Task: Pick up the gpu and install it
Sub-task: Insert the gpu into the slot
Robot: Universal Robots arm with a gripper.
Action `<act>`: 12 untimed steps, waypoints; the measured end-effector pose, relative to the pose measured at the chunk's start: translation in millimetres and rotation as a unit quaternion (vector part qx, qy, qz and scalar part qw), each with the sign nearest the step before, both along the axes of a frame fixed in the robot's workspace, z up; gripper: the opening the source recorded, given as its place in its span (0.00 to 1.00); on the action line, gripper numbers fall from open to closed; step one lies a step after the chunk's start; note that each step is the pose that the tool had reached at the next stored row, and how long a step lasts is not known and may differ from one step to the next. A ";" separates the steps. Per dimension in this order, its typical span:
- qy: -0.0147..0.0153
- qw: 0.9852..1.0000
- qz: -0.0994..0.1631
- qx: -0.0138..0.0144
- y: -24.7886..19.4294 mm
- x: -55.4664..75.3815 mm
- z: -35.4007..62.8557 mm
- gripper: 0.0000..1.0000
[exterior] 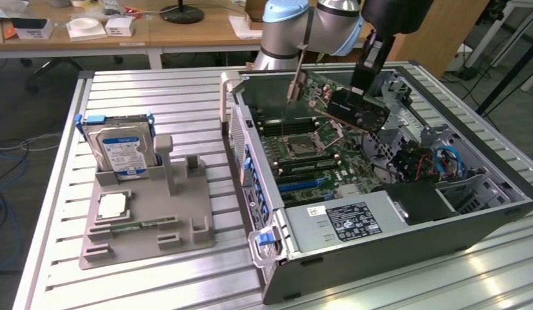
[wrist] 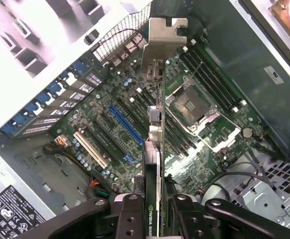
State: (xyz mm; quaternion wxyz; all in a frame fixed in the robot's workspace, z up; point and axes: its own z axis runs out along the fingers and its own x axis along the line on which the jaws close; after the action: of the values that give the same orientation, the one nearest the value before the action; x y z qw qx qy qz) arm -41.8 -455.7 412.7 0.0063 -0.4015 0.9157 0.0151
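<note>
Hanging edge-on to the wrist camera, the gpu (wrist: 154, 164) shows there as little more than a thin strip with its silver bracket (wrist: 165, 42) at the far end. Both of its faces are hidden in that view, and the printed label near the grip is partly cut off. The tool (wrist: 155, 219) is clenched on the card: dark fingers (wrist: 130, 216) press it from either side, though their bases run out of the frame. In the exterior view the gpu (exterior: 348, 103) is held tilted in the air over the open computer case (exterior: 404, 258), above the motherboard (exterior: 310, 155) and not seated in any slot. Its lower edge is hard to separate from the dark parts behind it. The tool (exterior: 363, 87) grips the card's upper edge. The arm (exterior: 310, 26) comes in from the far side of the counter (exterior: 146, 90), its upper links cut off by the frame, with the wrist reaching down over the case. The bracket end points toward the exterior view's left. Beyond the card the wrist view shows the processor socket (wrist: 192, 107) and a blue slot (wrist: 125, 124). A hard drive (exterior: 120, 145) stands upright in a grey holder (exterior: 146, 219), well apart from the case.
</note>
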 end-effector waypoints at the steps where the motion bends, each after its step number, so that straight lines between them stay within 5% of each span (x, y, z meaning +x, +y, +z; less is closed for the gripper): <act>1: 0.000 1.000 0.003 0.000 0.0 0.0 0.0 0.26; 12: 0.000 0.999 0.038 0.000 0.0 0.0 0.0 0.26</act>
State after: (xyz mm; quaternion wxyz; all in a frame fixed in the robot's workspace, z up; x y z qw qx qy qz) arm -41.8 -455.7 412.7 0.0057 -0.4362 0.8997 0.0153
